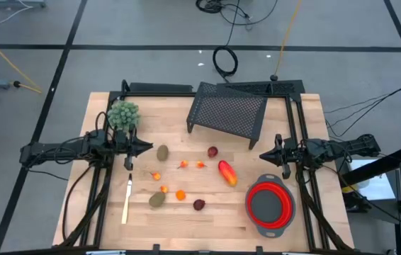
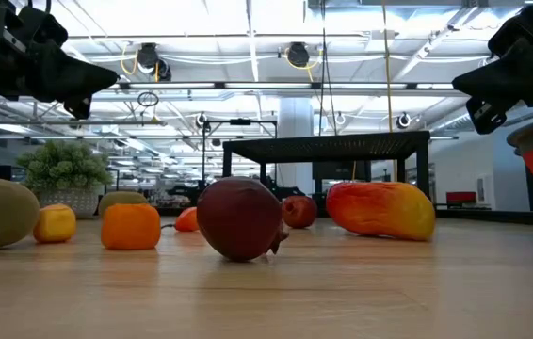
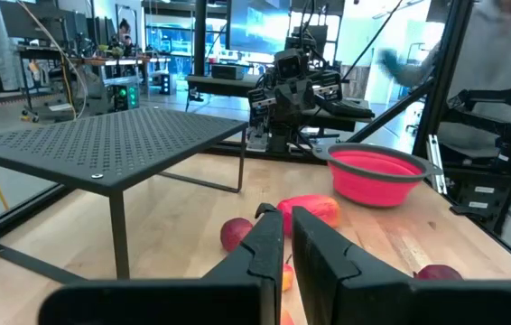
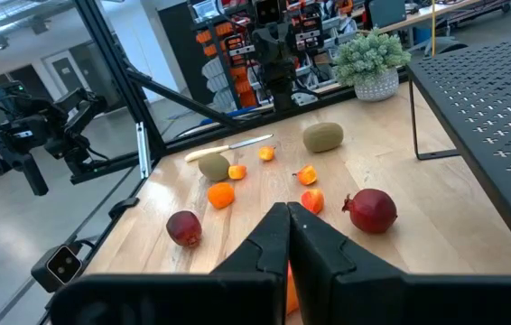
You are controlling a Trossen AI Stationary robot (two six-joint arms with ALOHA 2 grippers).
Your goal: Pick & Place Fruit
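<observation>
The fruit lies scattered on the wooden table (image 1: 101,212). It includes an elongated red-orange-yellow piece (image 1: 227,172), two brownish-green ovals (image 1: 162,151) (image 1: 157,200), two dark red balls (image 1: 212,151) (image 1: 199,205) and several tiny orange bits (image 1: 181,195). My left gripper (image 1: 149,147) hovers at the table's left, just left of the far oval. Its fingers are shut and point toward the right edge. My right gripper (image 1: 261,156) hovers at the right, shut and empty, pointing toward the left edge, right of the elongated piece.
A red collapsible bowl (image 1: 270,207) stands at the near right. A black perforated rack (image 1: 227,113) stands at the far middle. A bushy green plant in a pot (image 1: 124,115) sits far left. A yellow-handled knife (image 1: 127,202) lies near left.
</observation>
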